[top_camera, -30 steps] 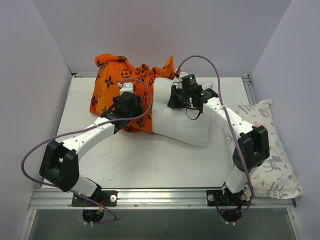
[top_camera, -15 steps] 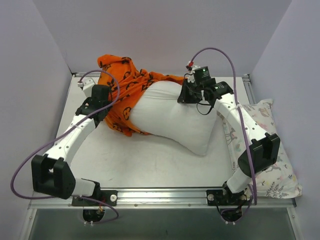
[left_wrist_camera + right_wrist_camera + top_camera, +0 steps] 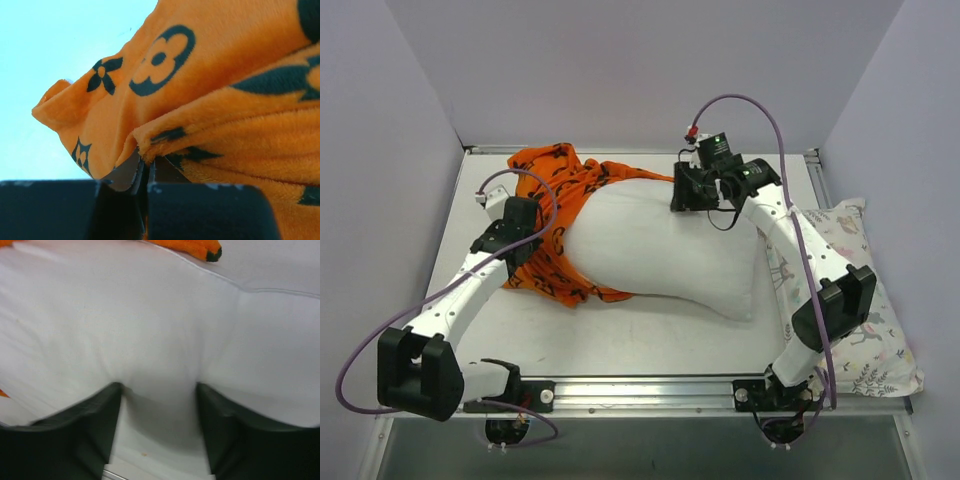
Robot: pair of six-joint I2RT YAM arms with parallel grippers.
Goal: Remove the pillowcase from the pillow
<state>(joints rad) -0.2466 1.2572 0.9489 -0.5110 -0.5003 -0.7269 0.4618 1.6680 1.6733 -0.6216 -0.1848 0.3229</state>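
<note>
The pillow (image 3: 660, 245) lies across the table (image 3: 620, 345), its left end seemingly tucked inside the pillowcase (image 3: 555, 190), which bunches toward the back-left corner. The left gripper (image 3: 145, 167) is clamped on an orange fold, and the right gripper (image 3: 160, 390) is opening over the pillow's far edge. Bare table runs along the front, and a printed pillow (image 3: 865, 300) overhangs the right edge.

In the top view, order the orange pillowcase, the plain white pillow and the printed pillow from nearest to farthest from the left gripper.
1. The orange pillowcase, clamped in the left gripper, left side.
2. The plain white pillow, centre.
3. The printed pillow, far right edge.
</note>
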